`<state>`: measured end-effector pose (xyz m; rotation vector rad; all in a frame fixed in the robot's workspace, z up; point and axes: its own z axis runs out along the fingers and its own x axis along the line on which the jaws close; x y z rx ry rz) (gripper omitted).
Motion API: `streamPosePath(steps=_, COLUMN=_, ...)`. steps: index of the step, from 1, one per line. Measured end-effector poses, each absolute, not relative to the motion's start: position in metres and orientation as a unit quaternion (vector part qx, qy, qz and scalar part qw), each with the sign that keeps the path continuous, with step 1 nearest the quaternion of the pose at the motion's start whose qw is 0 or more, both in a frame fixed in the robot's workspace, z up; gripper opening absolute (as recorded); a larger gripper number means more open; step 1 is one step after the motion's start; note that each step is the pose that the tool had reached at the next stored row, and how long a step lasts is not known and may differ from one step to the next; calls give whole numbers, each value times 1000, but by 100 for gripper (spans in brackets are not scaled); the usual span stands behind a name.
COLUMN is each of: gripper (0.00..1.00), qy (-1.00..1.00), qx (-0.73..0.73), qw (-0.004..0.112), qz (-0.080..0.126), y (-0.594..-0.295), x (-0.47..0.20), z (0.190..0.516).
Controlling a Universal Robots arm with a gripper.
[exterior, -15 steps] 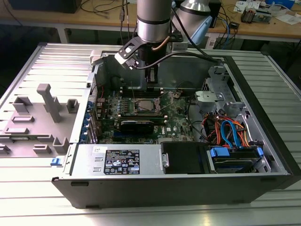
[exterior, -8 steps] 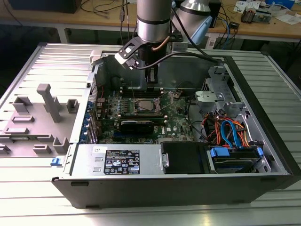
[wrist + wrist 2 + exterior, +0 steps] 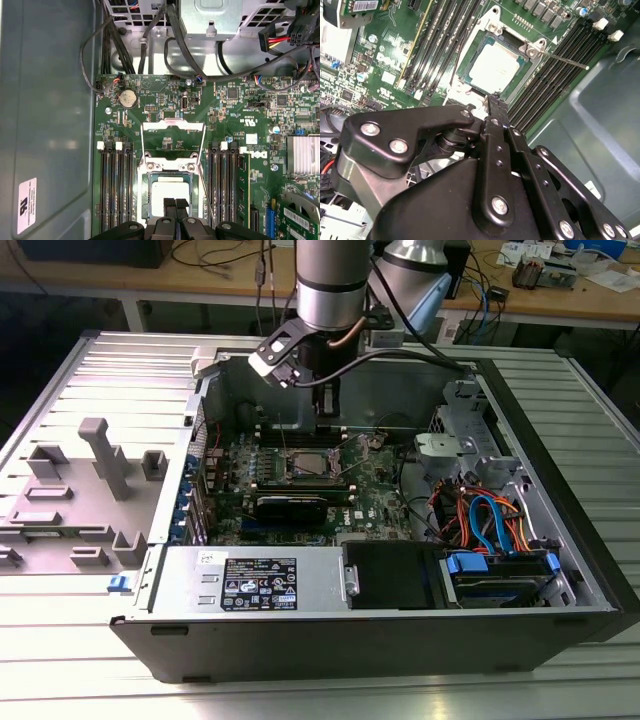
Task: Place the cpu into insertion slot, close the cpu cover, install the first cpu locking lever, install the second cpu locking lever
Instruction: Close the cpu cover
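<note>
1. Plainly, the small flat square cpu with the dull silver-grey top (image 3: pixel 170 191) lies inside the square, thin-rimmed insertion slot (image 3: pixel 146 192) on the green circuit board (image 3: pixel 165 95). It looks level in both wrist views, though I cannot tell whether it is fully seated.
2. The thin silvery square cpu cover with the cut-out middle (image 3: pixel 172 126) is swung open, away from the insertion slot. Green board shows through its opening.
3. One thin wire locking lever (image 3: pixel 142 145) and the second lever (image 3: pixel 204 145) are both unlatched, one standing up at the end of the insertion slot away from the open cover, the other along the slot's side.
4. The black two-fingered pincer (image 3: pixel 175 204) is clenched, with its fingertips pressed together and nothing between them. It hangs well above the insertion slot, over the chip's edge. In the exterior view this is inside the open grey computer case (image 3: pixel 330 650) on the ribbed metal counter (image 3: pixel 300 700).
5. What could go wrong, as I judge it:
   - The clenched tips are well above the chip, but a large downward error could press on it, tilting it in the insertion slot and damaging the contacts beneath.
   - A push on the cover made off-centre could slide off the thin frame, and the tips might then strike the chip or the board beside the insertion slot.
   - The free levers are springy wire, so one could snag a finger or spring back if it is caught badly.
</note>
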<state>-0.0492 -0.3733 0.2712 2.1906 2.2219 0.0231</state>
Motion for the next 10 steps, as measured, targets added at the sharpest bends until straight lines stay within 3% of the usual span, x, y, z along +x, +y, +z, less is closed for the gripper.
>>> streamPosePath(steps=10, gripper=11, qy=712, qx=702, qw=11, qz=7, y=-373, x=-39, z=273)
